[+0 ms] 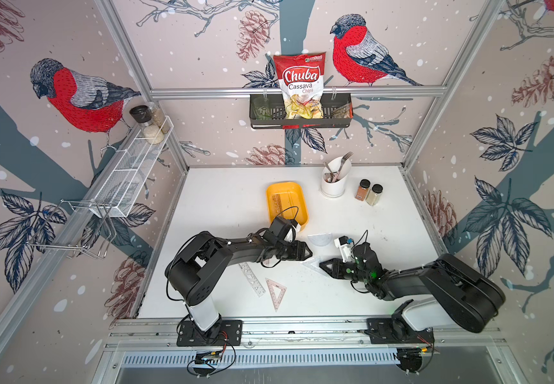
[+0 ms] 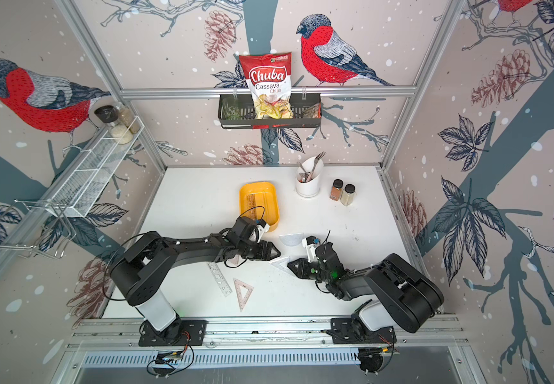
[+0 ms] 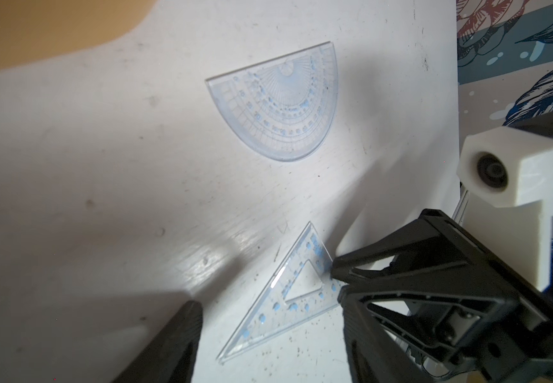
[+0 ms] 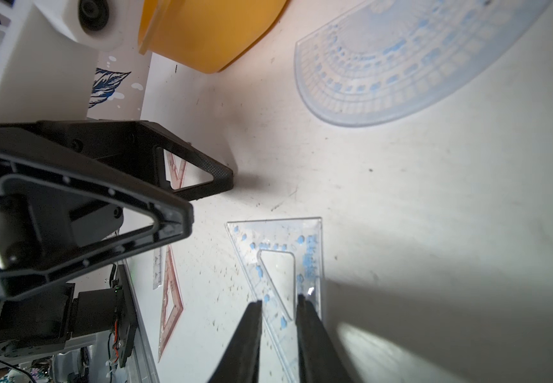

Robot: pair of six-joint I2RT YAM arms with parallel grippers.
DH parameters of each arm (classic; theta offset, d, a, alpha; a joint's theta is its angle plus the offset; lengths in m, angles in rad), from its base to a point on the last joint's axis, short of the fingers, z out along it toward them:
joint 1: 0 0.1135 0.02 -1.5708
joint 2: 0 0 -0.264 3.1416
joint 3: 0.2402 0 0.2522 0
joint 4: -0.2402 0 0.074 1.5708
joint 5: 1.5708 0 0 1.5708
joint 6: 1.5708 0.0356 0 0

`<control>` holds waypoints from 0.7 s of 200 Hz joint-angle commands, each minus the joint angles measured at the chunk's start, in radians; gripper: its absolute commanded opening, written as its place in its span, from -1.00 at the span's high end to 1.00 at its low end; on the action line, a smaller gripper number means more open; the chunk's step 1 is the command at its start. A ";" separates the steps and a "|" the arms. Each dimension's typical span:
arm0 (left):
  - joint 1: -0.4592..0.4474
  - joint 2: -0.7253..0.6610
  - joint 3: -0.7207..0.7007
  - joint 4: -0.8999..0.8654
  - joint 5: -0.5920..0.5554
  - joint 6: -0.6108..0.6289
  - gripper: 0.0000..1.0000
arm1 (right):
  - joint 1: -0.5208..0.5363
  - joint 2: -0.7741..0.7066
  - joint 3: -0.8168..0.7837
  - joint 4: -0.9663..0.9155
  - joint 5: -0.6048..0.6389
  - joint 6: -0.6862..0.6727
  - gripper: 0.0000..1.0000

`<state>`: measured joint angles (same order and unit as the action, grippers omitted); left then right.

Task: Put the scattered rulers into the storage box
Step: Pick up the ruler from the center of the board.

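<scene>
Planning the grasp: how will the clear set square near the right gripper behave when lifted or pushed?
The clear set square looks thin and hollowed out, so probably light and slightly flexible. Lying on the smooth table, it would likely slide when pushed; its low edge offers little grip.

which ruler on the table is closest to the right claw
The clear set square with blue markings: the right claw has its tips at it. The half-round protractor, the straight ruler and the pink set square lie farther off.
</scene>
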<state>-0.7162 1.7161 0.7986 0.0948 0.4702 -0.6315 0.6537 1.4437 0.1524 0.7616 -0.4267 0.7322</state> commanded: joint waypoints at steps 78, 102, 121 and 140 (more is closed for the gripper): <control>-0.008 0.004 -0.007 -0.140 -0.022 0.005 -0.44 | -0.005 0.009 -0.011 -0.013 0.002 -0.008 0.48; -0.009 -0.003 -0.009 -0.147 -0.023 0.004 -0.44 | -0.007 0.010 -0.014 -0.014 0.004 -0.010 0.48; -0.009 -0.007 -0.010 -0.153 -0.023 0.008 -0.44 | -0.008 0.008 -0.015 -0.015 0.003 -0.010 0.48; -0.011 -0.010 -0.012 -0.155 -0.023 0.008 -0.44 | -0.008 0.010 -0.015 -0.016 0.005 -0.011 0.48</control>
<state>-0.7227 1.7039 0.7967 0.0662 0.4706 -0.6289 0.6472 1.4483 0.1417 0.7830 -0.4324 0.7319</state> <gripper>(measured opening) 0.719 0.260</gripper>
